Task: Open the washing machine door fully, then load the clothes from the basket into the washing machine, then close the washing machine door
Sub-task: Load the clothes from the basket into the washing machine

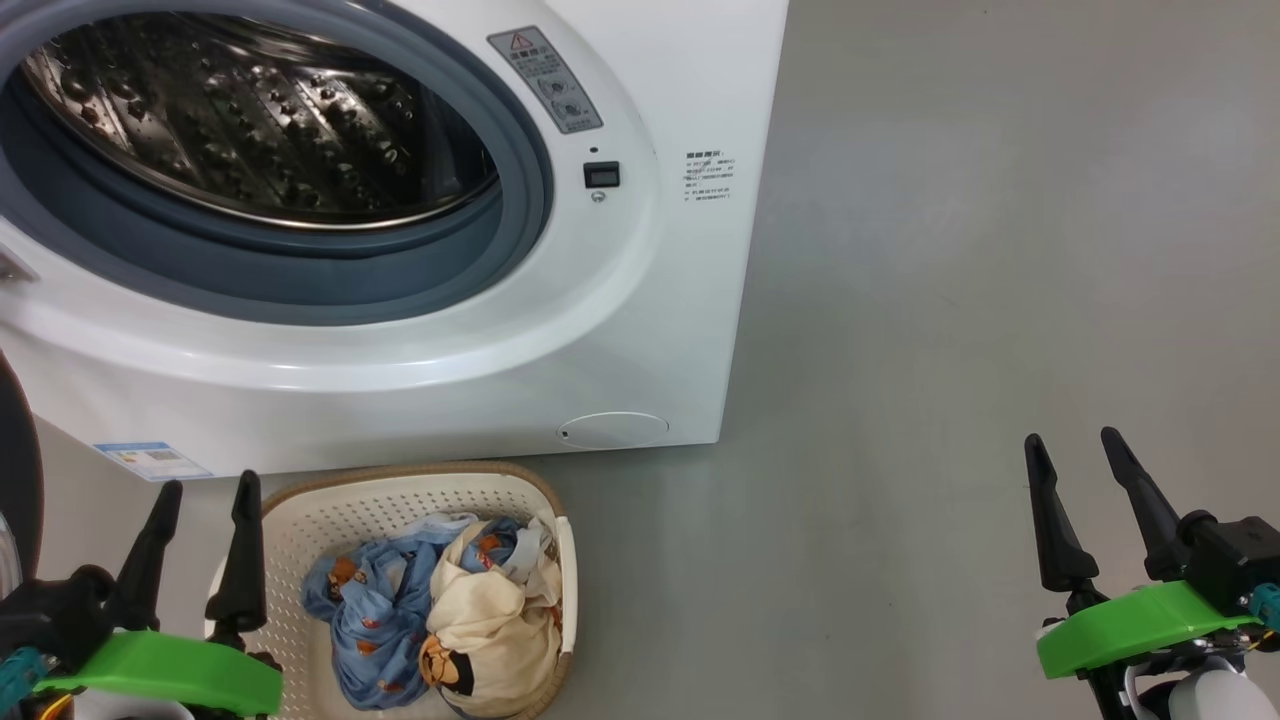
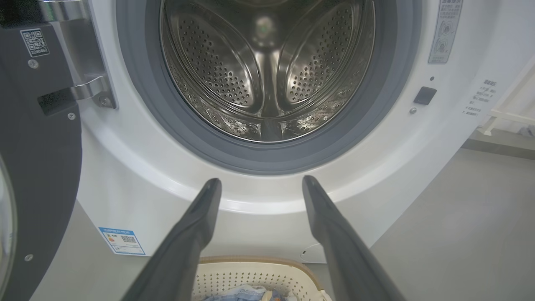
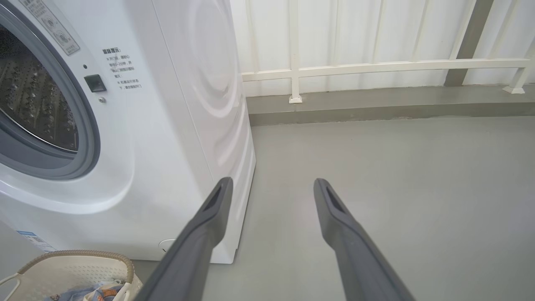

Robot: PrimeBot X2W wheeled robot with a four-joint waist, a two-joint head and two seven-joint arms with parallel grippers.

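Washing machine (image 1: 640, 330) sits at the far left, big white front-loader, and its door (image 2: 42, 167) is swung right out to the left on a shiny metal hinge (image 2: 90, 90), so all you catch of it is the dark inner face and a sliver of glass at the left edge. The opening is clear, with the steel drum (image 1: 250, 130) and nothing inside it, and the grey-blue gasket (image 1: 300, 270) ringing it. The basket (image 1: 330, 520) is on the floor (image 1: 950, 300) right in front of the machine, on the near side, just below and left of the round cap (image 1: 613, 429) and a bit right of the blue label sticker (image 1: 155, 460). The clothes (image 1: 440, 600) are bunched up in the right half of the basket: a light blue garment (image 1: 370, 610) with little orange-brown prints on the left, and a cream garment (image 1: 495, 610) with a cartoon face pressed up against it on the right. The left gripper (image 1: 209, 483) hangs at the near left, around the basket's left rim, claw spread wide and holding nothing, fingers aimed at the machine's front below the opening. Can't tell if it's touching the rim or just above it. The right gripper (image 1: 1072, 437) is way over at the near right above bare floor, well apart from the basket and machine, claw wide too and empty.
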